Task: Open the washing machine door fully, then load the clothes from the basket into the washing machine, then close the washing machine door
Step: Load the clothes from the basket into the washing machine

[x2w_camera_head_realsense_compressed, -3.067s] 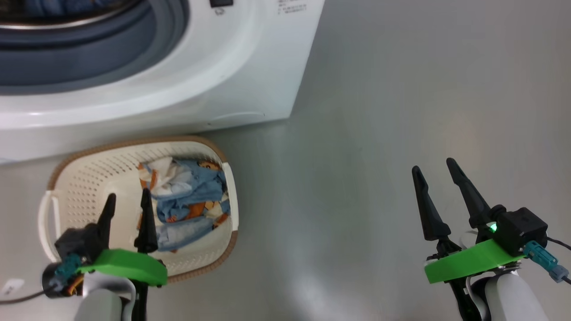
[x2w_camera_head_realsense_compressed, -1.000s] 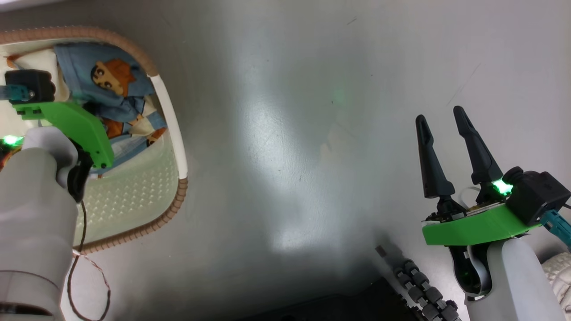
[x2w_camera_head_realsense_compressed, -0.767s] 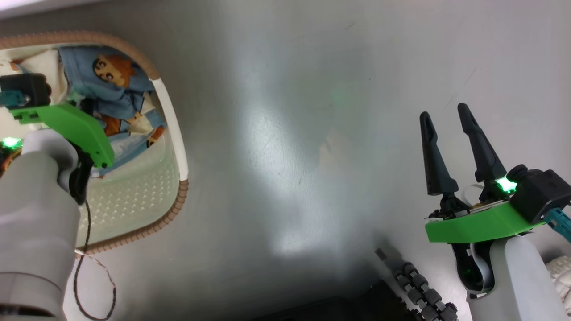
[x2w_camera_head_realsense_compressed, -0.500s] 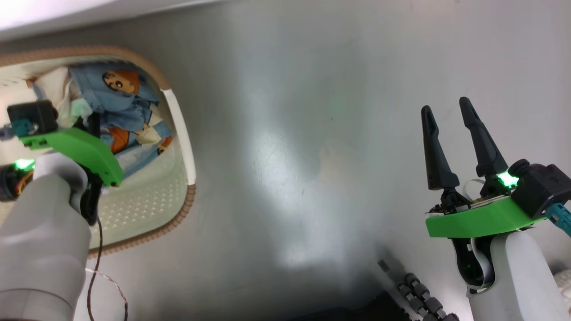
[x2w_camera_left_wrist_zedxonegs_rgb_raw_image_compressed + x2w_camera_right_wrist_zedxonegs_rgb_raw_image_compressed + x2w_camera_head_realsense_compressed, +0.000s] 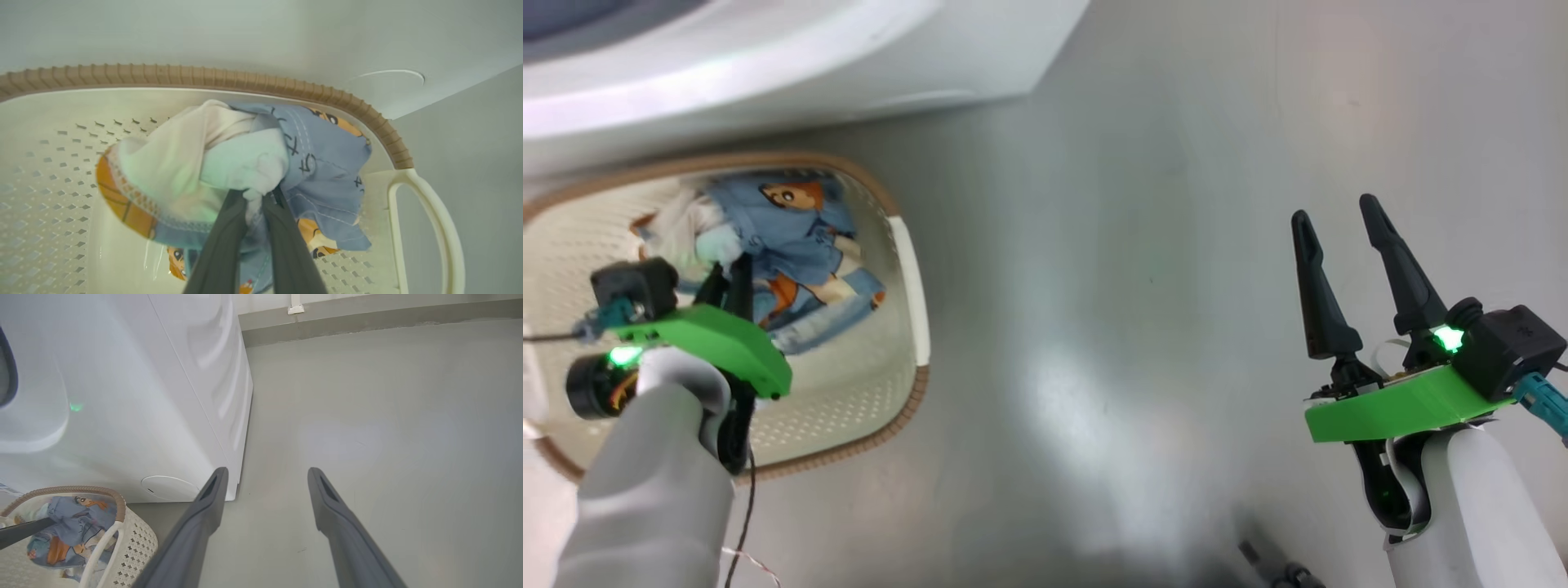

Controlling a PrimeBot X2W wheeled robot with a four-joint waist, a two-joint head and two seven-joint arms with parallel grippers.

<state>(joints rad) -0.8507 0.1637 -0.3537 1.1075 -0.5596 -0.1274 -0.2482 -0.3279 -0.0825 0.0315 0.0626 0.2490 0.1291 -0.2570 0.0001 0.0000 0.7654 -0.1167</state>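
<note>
The cream basket (image 5: 907,269) with a brown rim stands on the floor in front of the white washing machine (image 5: 768,73). Light-blue clothes (image 5: 796,237) with orange prints lie bunched in it. My left gripper (image 5: 731,278) reaches into the basket and is shut on the clothes. The left wrist view shows its tips (image 5: 257,196) pinching white and blue fabric (image 5: 327,163) inside the basket (image 5: 204,75). My right gripper (image 5: 1333,208) hovers open and empty over bare floor at the right, and its own view shows the same (image 5: 266,471). The washing machine door is mostly out of view.
The washer's right front corner (image 5: 235,486) and its low round cap (image 5: 169,488) sit just beyond the basket (image 5: 122,514). Grey floor (image 5: 1135,286) stretches to the right of the machine. A thin cable (image 5: 747,523) hangs from my left arm.
The head camera has swung up, bringing the washer's front back into view. My left gripper, open above the basket three seconds ago, is now shut on the clothes. The right gripper has stayed open.
</note>
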